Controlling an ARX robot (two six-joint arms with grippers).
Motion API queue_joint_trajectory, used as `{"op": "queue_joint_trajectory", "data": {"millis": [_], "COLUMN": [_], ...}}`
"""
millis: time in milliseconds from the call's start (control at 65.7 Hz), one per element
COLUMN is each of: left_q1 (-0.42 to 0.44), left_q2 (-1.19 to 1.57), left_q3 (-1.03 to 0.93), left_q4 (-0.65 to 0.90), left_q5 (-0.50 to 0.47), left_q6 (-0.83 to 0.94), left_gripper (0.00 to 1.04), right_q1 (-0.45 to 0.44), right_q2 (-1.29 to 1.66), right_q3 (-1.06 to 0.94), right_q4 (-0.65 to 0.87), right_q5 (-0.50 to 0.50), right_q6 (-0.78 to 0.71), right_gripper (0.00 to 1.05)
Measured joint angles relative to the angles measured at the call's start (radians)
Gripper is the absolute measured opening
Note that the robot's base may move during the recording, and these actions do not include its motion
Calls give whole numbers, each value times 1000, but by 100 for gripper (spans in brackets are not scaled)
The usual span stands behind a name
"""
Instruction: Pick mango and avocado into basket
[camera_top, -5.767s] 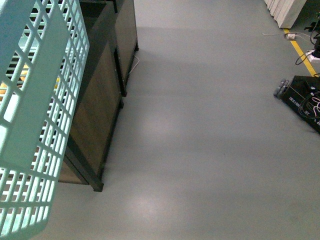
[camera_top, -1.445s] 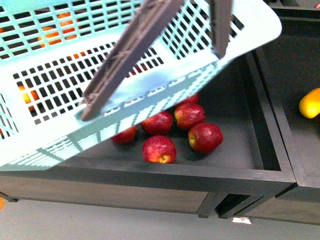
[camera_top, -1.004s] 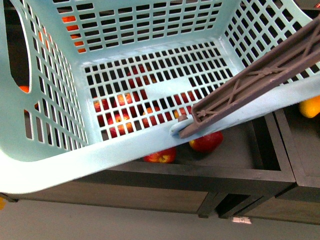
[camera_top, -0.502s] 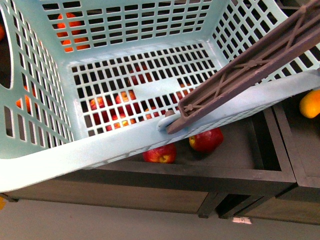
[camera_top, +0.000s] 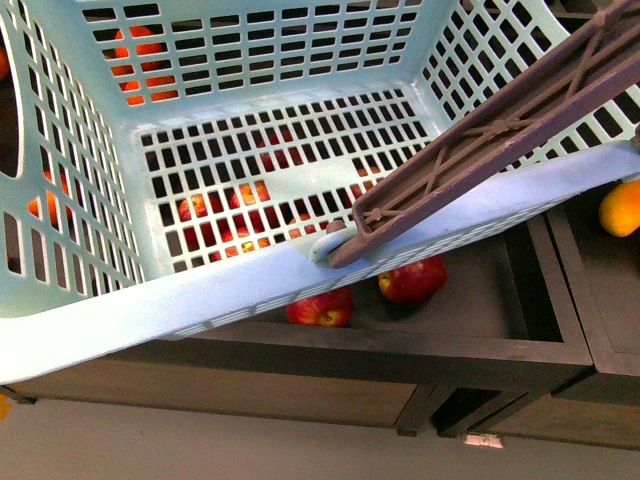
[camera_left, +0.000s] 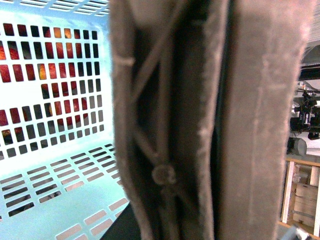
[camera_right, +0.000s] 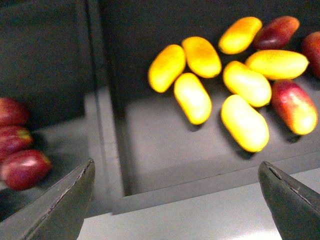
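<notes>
The light teal basket (camera_top: 200, 300) hangs tilted close in front of the front view and fills most of it; nothing lies inside. Its brown handle (camera_top: 480, 140) crosses the right side. In the left wrist view that handle (camera_left: 200, 100) fills the picture, and my left gripper is shut on it with its fingers hidden. A yellow-orange mango (camera_top: 622, 207) shows at the right edge. My right gripper (camera_right: 176, 163) hangs open above a dark bin holding several yellow mangoes (camera_right: 192, 97). The avocado is out of view.
Red apples (camera_top: 412, 280) lie in a dark bin (camera_top: 450, 350) under the basket. Orange fruit (camera_top: 135, 45) shows through the far basket wall. Dark red mangoes (camera_right: 294, 107) lie among the yellow ones, and red fruit (camera_right: 25, 167) fills the neighbouring compartment. Grey floor runs along the bins' front.
The view turned from the bare floor to the fruit bins. The basket swung until its inside faced the camera, then settled with only a slight shift.
</notes>
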Motion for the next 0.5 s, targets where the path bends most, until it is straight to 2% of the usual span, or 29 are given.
{"op": "queue_joint_trajectory", "data": {"millis": [122,228,380,502], "left_q1": [0,0,0,0], "left_q2": [0,0,0,0], "left_q3": [0,0,0,0], "left_q4": [0,0,0,0], "left_q5": [0,0,-1,3], "left_q6": [0,0,0,0], "left_gripper": [14,14,14,14], "right_q1": [-26,-29,14,54], "right_q2": [301,591,926,1063], "right_q3": [116,286,597,761], "right_q4": [122,130,75,3], "right_q5": [43,75,157,169], "right_q6": [-148,-269,-428,-449], "right_gripper": [96,96,96,96]}}
